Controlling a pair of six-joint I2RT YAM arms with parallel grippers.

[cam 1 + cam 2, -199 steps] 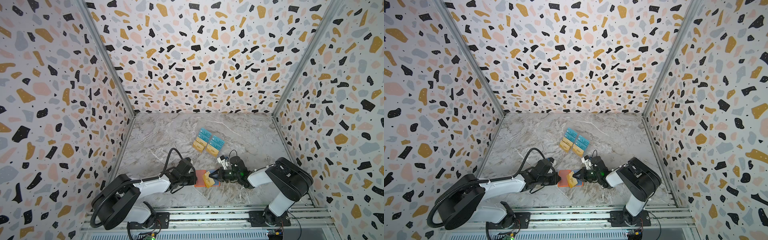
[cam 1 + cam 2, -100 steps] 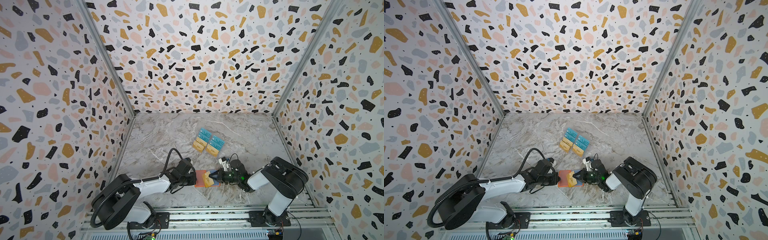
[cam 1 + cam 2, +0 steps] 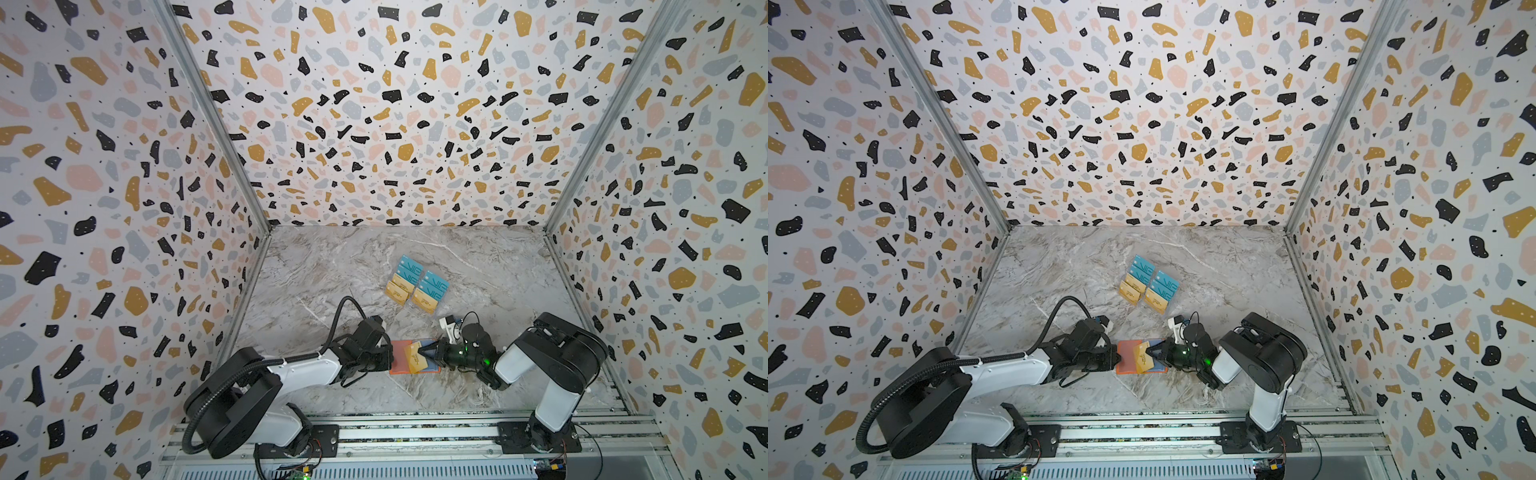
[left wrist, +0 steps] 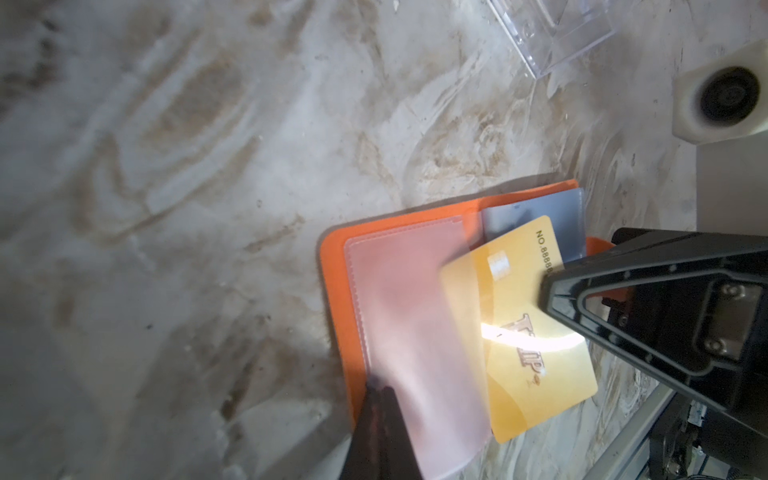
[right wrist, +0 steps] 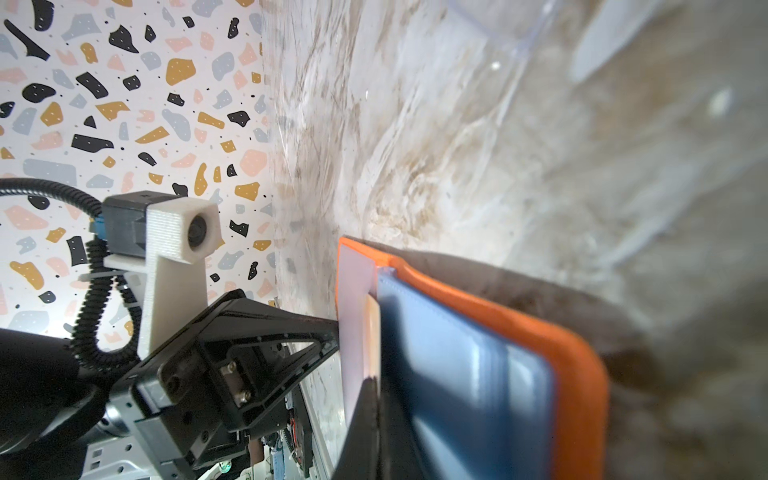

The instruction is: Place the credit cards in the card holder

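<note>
Your left fingers are pinching the orange card holder's clear sleeve; your right fingers are pinching a gold VIP card, its edge lying under that sleeve.

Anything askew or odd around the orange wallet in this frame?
Yes. The gold card, pinched by the right end effector, lies crooked across the open card holder. Its edges are tilted against the clear sleeve rather than square with it. Nothing looks spilled or damaged.
</note>
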